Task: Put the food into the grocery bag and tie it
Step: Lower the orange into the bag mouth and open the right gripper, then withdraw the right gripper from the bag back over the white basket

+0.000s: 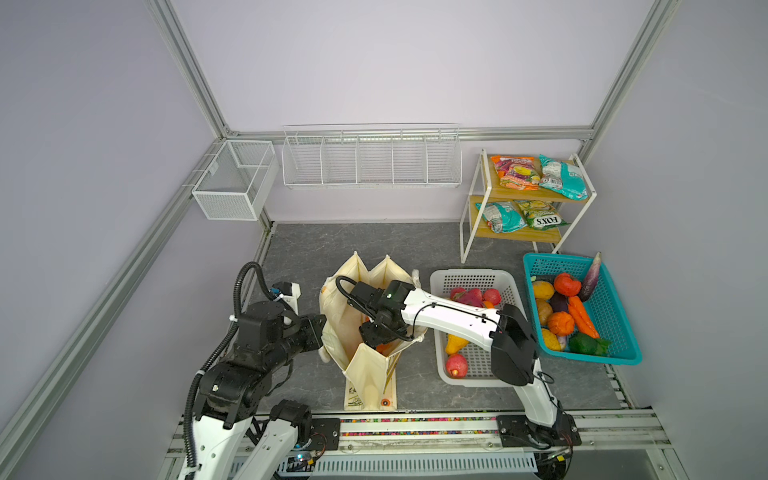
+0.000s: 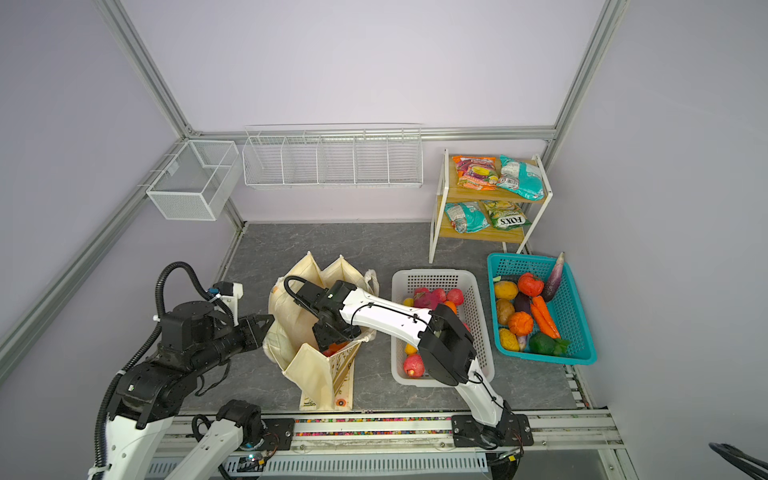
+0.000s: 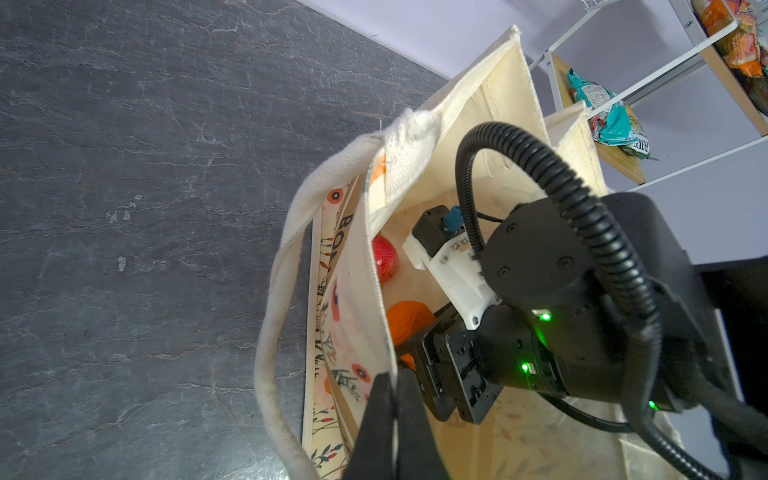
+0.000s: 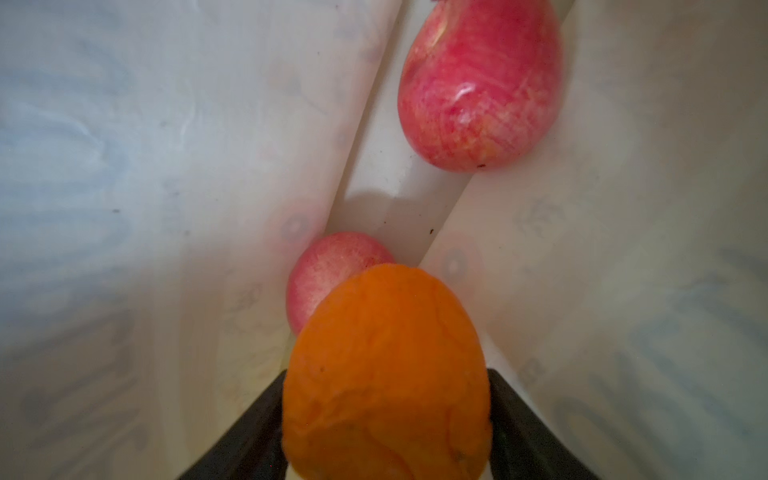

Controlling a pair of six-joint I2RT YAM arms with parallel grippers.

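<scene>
The cream floral grocery bag [image 1: 368,374] [image 2: 316,370] stands open mid-table. My left gripper [image 1: 321,332] [image 3: 395,388] is shut on its near-left rim, the cloth edge pinched between the fingers. My right gripper [image 1: 374,338] [image 4: 386,374] reaches down inside the bag, its fingers against both sides of an orange [image 4: 386,353] [image 3: 409,320]. Two red apples [image 4: 478,83] [image 4: 328,274] lie on the bag's floor below; one apple [image 3: 384,259] shows in the left wrist view. More fruit lies in the white basket [image 1: 473,277], vegetables in the teal basket [image 1: 621,320].
Snack packets [image 1: 515,172] lie on a two-tier wooden shelf [image 1: 536,195] at the back right. Wire racks [image 1: 370,160] hang on the back wall, a mesh box [image 1: 232,183] at the back left. The bag's long strap [image 3: 282,291] hangs outside its left wall.
</scene>
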